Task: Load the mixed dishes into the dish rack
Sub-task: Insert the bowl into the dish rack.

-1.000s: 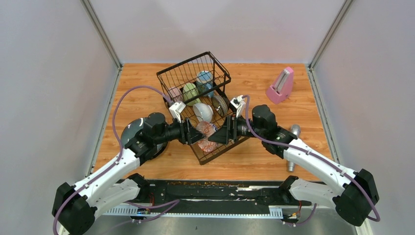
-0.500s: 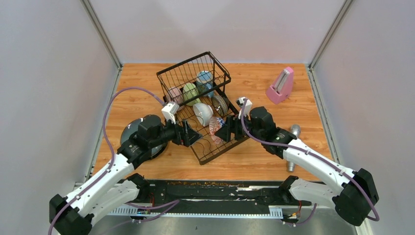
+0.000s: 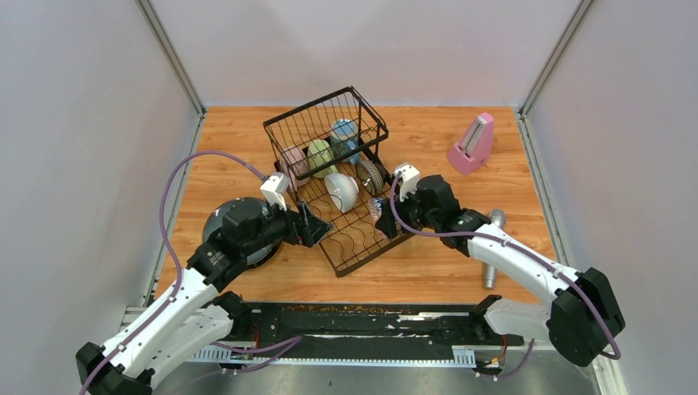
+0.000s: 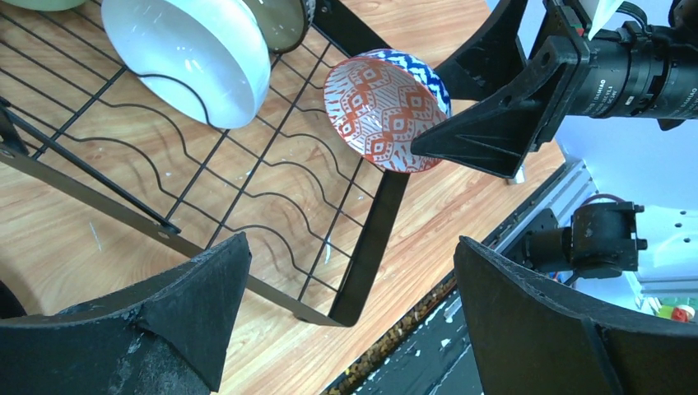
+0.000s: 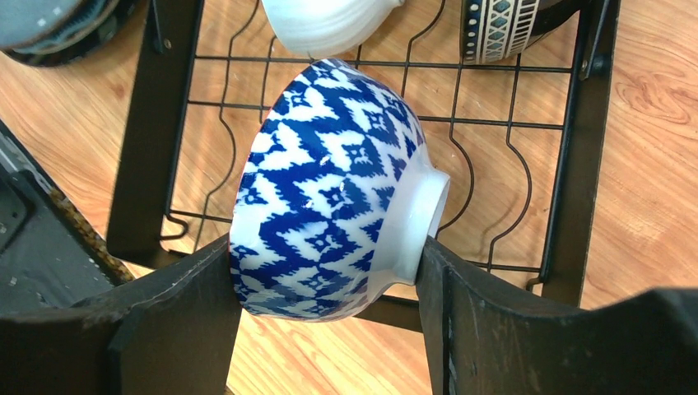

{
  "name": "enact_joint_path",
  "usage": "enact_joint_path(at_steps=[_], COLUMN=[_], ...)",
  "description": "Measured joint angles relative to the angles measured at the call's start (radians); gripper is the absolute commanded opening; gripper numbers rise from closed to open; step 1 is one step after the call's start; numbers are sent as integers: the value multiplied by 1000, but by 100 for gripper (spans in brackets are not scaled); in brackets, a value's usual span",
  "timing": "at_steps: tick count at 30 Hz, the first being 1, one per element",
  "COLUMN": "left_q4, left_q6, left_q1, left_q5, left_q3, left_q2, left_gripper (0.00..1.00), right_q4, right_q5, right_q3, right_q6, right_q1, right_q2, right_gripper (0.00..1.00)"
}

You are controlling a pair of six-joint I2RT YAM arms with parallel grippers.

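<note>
The right gripper [image 5: 329, 276] is clamping the blue-red patterned bowl [image 5: 329, 206] on edge, one jaw pressing on the rim side and the other on the foot ring, the jaws partly open. The bowl is hanging over the right edge of the dish rack [image 4: 374, 239], above the low tray's wavy slots; contact with the wires cannot be told. The left gripper [image 4: 350, 271] is standing with its jaws spread fully wide, holding nothing, over the tray's near left side. A white bowl [image 4: 189, 49] is sitting in a slot further back. Compared with a second ago, the left jaws are no longer at the patterned bowl and are drawn back leftward, while the right arm is carrying the bowl further right.
</note>
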Motion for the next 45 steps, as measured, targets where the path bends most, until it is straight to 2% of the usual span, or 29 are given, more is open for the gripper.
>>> enact_joint_path(at_steps=[12, 14, 19, 23, 35, 45], left_q4=[-37, -38, -57, -88, -153, -281], left_q6=[7, 6, 6, 6, -3, -64], left_q1=[0, 0, 0, 0, 0, 0], left_q5=[-37, -47, -80, -112, -207, -371], left_q3=[3, 3, 3, 3, 3, 3], left_q2=[-23, -36, -63, -76, -108, -154], left_gripper=[100, 100, 100, 100, 100, 100], right_q4=[28, 42, 51, 51, 49, 29], right_q5=[-58, -64, -62, -43, -24, -13], right_q3=[1, 1, 1, 1, 1, 1], right_q6=[-164, -168, -166, -159, -141, -90], right_q1=[-9, -9, -9, -10, -11, -11], right_q2=[117, 129, 135, 135, 135, 77], right_gripper=[52, 58, 78, 85, 87, 85])
